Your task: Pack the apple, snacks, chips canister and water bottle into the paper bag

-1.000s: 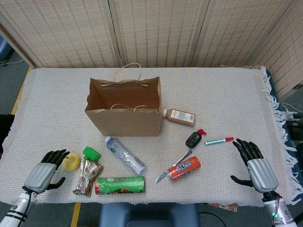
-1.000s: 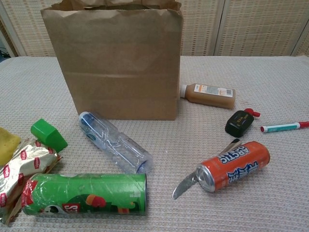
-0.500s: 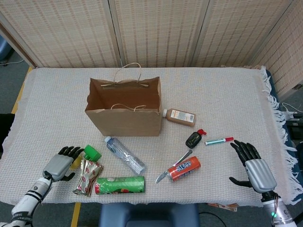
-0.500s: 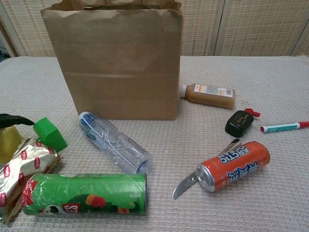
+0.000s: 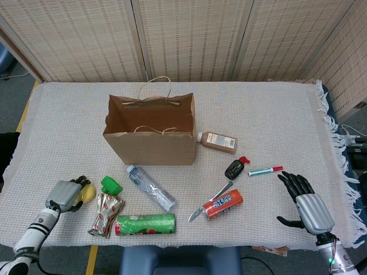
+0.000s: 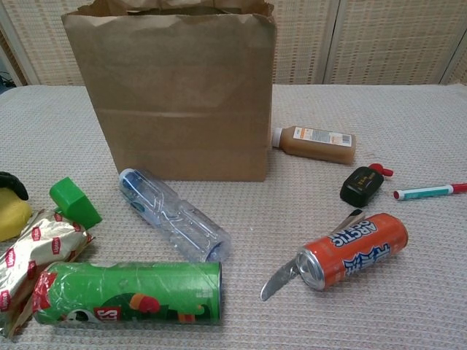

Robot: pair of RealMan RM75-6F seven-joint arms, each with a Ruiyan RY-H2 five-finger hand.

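My left hand (image 5: pixel 63 196) is at the near left edge, fingers curled over the yellow apple (image 5: pixel 87 193); in the chest view one dark fingertip (image 6: pixel 13 184) lies on top of the apple (image 6: pixel 10 216). The snack packet (image 5: pixel 105 214) and the green chips canister (image 5: pixel 145 224) lie just right of it, and the clear water bottle (image 5: pixel 150 187) lies slanted beyond them. The open paper bag (image 5: pixel 150 133) stands upright behind the bottle. My right hand (image 5: pixel 308 207) hovers open at the near right, holding nothing.
A green block (image 5: pixel 111 185) sits between the apple and the bottle. A brown juice bottle (image 5: pixel 217 141), small black bottle with a red cap, pen (image 5: pixel 265 171), orange can (image 5: pixel 223 204) and knife (image 5: pixel 207 206) lie right of the bag.
My left hand moved in onto the apple and its fingers closed over it. The right hand drifted slightly nearer the table's front edge.
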